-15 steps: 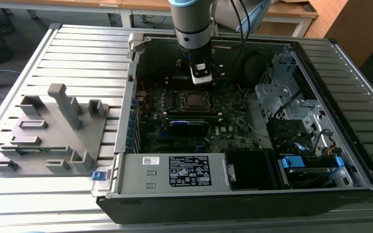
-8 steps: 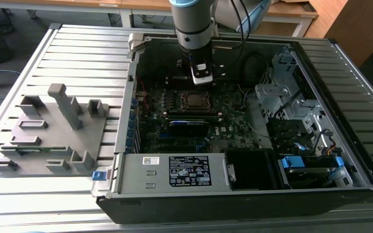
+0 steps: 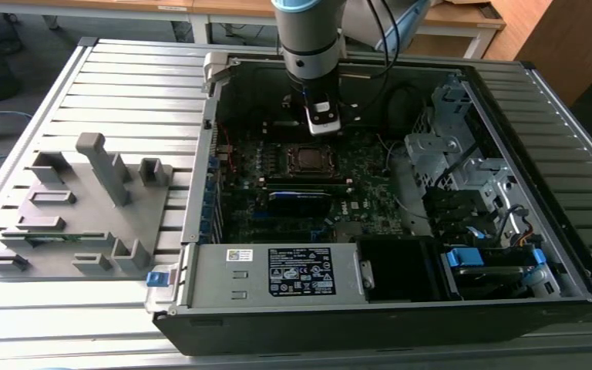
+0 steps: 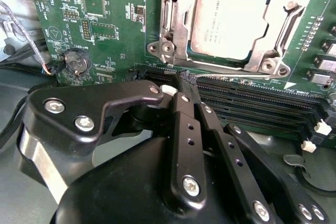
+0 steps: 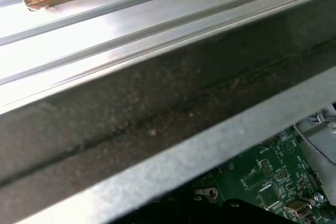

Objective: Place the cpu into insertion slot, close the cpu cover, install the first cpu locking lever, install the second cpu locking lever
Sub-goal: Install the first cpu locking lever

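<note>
A: Pincer state?
B: In the second wrist view the fingers [image 4: 184,114] are seen pressed together at the tip. Nothing is seen clamped between them.
A: Position?
B: In the exterior view the gripper [image 3: 322,129] is hung inside the computer case [image 3: 543,100], near the insertion slot [image 3: 290,158] and at 12 o'clock of it.
A: Chip?
B: The cpu [image 4: 231,22] is seated in the slot, silver top up. The cpu cover [image 4: 179,27] is laid flat around it, and the top is shown through the cut-out.
A: Tip contact?
B: It cannot be told. The tip is placed just beside the cover's edge, over the memory slots [image 4: 252,103].
A: Outside the case?
B: 1 grey fixture [image 3: 80,208] is set on the slatted table [image 3: 132,85], at 9 o'clock of the case.
</note>
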Controlling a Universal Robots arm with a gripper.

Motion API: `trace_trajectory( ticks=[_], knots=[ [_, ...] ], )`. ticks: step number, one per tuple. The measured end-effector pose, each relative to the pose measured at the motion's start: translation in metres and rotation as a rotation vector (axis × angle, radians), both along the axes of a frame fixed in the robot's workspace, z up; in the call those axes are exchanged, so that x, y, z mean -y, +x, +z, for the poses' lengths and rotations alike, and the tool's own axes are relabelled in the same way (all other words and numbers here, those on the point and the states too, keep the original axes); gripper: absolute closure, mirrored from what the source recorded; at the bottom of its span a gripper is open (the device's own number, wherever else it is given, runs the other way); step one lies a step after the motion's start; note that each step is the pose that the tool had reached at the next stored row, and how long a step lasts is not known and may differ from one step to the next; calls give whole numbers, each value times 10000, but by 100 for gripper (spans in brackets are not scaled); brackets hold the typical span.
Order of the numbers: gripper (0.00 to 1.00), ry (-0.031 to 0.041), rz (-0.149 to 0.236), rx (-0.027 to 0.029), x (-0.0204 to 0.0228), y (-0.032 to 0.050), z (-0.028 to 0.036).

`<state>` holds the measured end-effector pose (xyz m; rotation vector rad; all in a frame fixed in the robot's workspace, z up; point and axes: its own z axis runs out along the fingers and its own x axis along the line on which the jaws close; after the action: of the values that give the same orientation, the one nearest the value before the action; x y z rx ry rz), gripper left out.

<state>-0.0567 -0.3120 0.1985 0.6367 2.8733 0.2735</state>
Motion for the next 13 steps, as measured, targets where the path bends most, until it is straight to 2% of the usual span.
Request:
trace_trajectory(
  ticks=[4, 10, 13],
  knots=[
    [89, -86, 1, 31, 4, 0, -5],
    [89, -277, 0, 82, 14, 0, -10],
    [89, -300, 2, 90, 15, 0, -10]
  ],
)
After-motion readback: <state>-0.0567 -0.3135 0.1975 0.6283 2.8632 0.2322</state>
